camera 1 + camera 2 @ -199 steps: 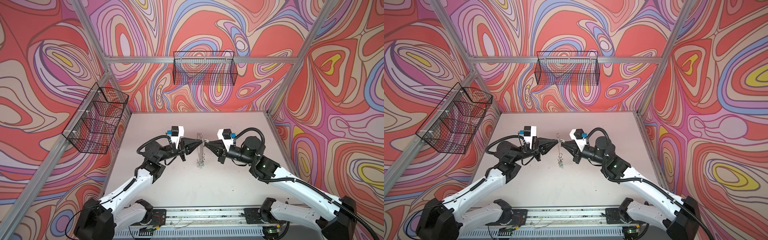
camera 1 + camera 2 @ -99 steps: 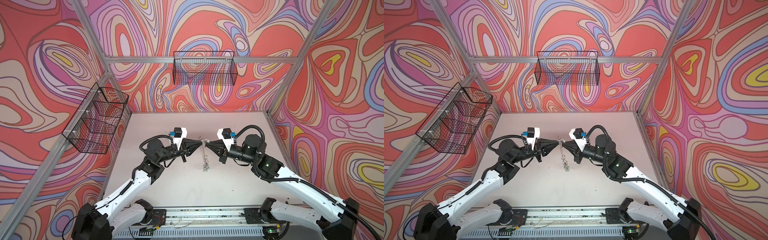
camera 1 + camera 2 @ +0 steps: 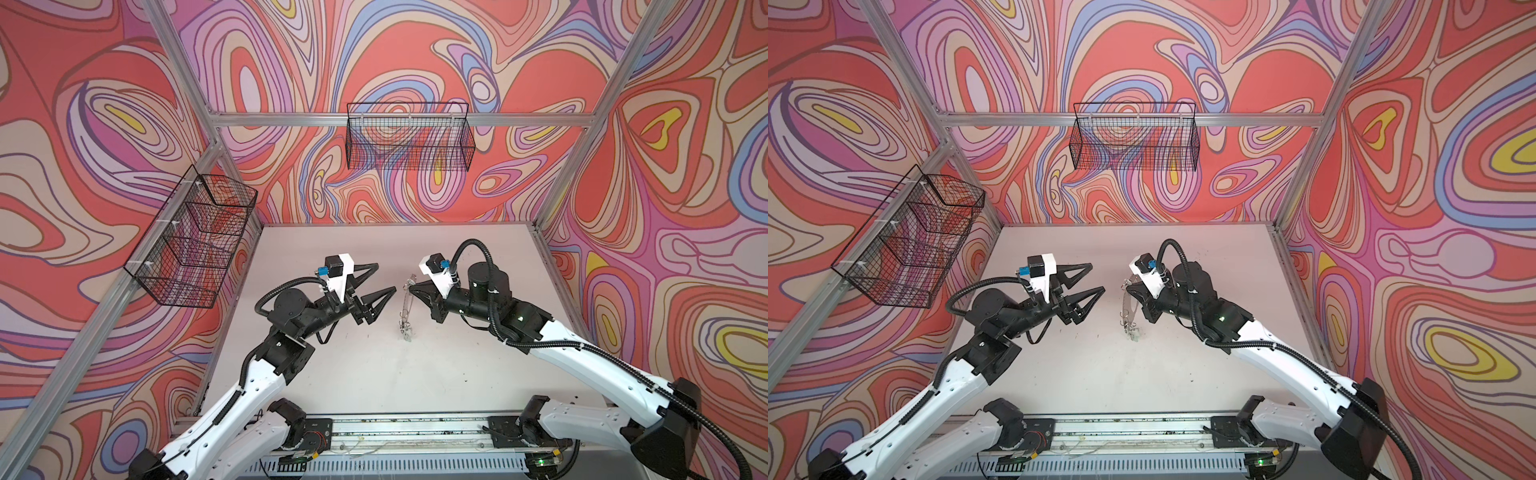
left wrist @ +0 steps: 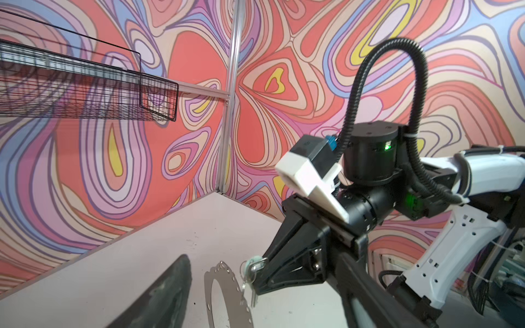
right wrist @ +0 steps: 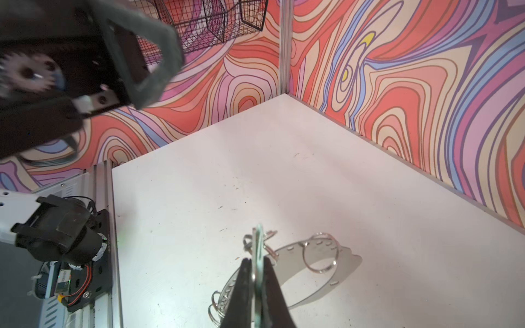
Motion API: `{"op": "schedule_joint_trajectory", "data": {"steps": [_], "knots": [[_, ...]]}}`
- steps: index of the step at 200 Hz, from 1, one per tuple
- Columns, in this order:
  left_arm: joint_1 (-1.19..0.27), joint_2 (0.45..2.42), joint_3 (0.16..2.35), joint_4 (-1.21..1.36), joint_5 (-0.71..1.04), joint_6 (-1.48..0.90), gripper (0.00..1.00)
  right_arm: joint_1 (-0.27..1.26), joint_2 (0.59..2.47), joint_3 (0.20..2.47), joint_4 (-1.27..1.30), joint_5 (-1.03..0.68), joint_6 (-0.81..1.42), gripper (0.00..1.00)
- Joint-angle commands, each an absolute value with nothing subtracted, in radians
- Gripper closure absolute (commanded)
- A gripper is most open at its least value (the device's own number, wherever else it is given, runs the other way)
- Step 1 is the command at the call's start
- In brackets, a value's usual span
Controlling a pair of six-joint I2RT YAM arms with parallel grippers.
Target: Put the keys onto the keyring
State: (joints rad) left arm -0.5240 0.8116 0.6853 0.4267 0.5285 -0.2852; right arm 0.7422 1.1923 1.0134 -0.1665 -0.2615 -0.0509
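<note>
Holding keyring (image 3: 406, 303) upright over middle of surface (image 3: 374, 374), right hand (image 3: 409, 286) clamped on its rim, keys (image 3: 406, 332) dangling. Left hand (image 3: 385, 277) spread apart beside it. Threading looks done; next, lower gently.

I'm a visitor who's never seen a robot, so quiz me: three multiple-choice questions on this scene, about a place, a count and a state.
1. Where is the keyring? A) hanging on a hook B) upright at the tip of the right gripper C) flat on the table
2. How many wire baskets hang on the walls? A) four B) one C) two
3. The left gripper is: A) open and empty B) shut on the keyring C) shut on a key
Answers: B, closed jaws hold it up; C, one on the back wall, one on the side wall; A, its jaws stand wide, clear of the keyring.
</note>
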Motion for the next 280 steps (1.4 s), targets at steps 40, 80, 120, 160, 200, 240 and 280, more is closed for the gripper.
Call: {"op": "schedule_joint_trajectory", "data": {"steps": [40, 80, 120, 160, 200, 240, 280], "knots": [[-0.523, 0.58, 0.664, 0.156, 0.271, -0.22, 0.0, 0.727, 1.492, 1.212, -0.012, -0.178, -0.058, 1.0], [-0.523, 0.488, 0.627, 0.121, 0.245, -0.204, 0.0, 0.664, 1.768, 1.454, 0.049, -0.187, -0.039, 1.0], [-0.523, 0.459, 0.586, 0.164, 0.228, -0.21, 0.0, 0.59, 2.049, 1.69, 0.085, -0.232, 0.038, 1.0], [-0.523, 0.465, 0.592, 0.14, 0.231, -0.195, 0.0, 0.575, 2.162, 1.715, 0.077, -0.213, 0.04, 1.0], [-0.523, 0.473, 0.592, 0.151, 0.231, -0.2, 0.0, 0.575, 2.054, 1.488, 0.141, -0.207, 0.053, 1.0], [-0.518, 0.503, 0.597, 0.164, 0.258, -0.219, 0.0, 0.576, 1.96, 1.325, 0.104, -0.23, 0.082, 1.0], [-0.513, 0.509, 0.597, 0.161, 0.264, -0.221, 0.0, 0.577, 1.929, 1.258, -0.03, -0.286, 0.094, 1.0]]}}
